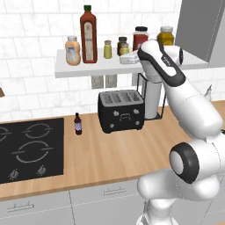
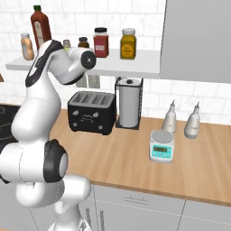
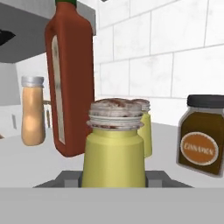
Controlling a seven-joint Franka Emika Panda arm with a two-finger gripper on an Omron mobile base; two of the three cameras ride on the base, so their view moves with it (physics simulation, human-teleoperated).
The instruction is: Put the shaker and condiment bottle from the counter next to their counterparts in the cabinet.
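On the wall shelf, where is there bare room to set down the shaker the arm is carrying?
The shaker sits in the shut gripper at the shelf. Bare shelf shows between the twin shaker and the small brown jar, and just in front of the twin. Further left it is crowded: the red-brown bottle stands close beside the orange bottle.

My own shaker (image 3: 114, 148) hides most of its twin (image 3: 146, 127) at frame centre; the condiment bottle (image 3: 70, 78) loses its cap at the top edge, and my fingertips (image 3: 68, 178) show near the bottom, on either side of my shaker.
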